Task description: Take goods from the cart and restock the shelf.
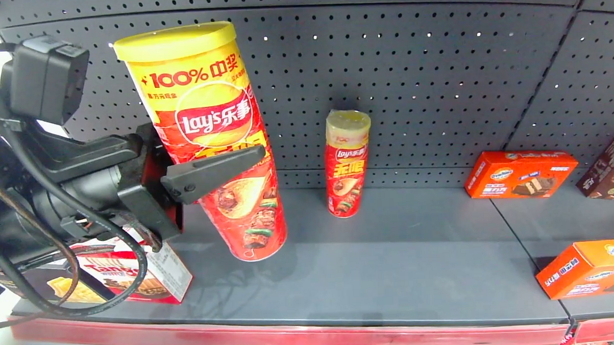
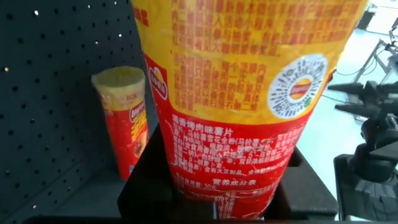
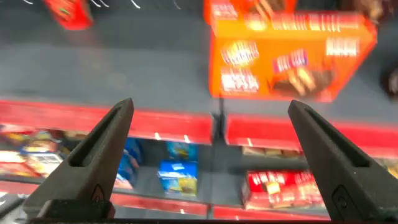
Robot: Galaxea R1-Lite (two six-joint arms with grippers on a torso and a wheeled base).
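A tall red and yellow chips can (image 1: 209, 140) leans with its yellow lid toward the left, and my left gripper (image 1: 220, 163) is shut on its middle. Its lower end is close over the grey shelf (image 1: 392, 261); I cannot tell whether it touches. The left wrist view shows the same can (image 2: 242, 106) close up between the jaws. A second, matching can (image 1: 348, 163) (image 2: 124, 118) stands upright at the back of the shelf, to the right of the held one. My right gripper (image 3: 211, 109) is open in front of the shelf's red front edge (image 3: 168, 124), below an orange box (image 3: 289, 56).
A wafer box (image 1: 137, 280) lies at the shelf's front left under my left arm. Orange boxes (image 1: 519, 174) (image 1: 588, 267) and a brown box (image 1: 611, 169) sit on the right. A pegboard (image 1: 411, 77) backs the shelf. Packaged goods (image 3: 177, 177) fill the shelf below.
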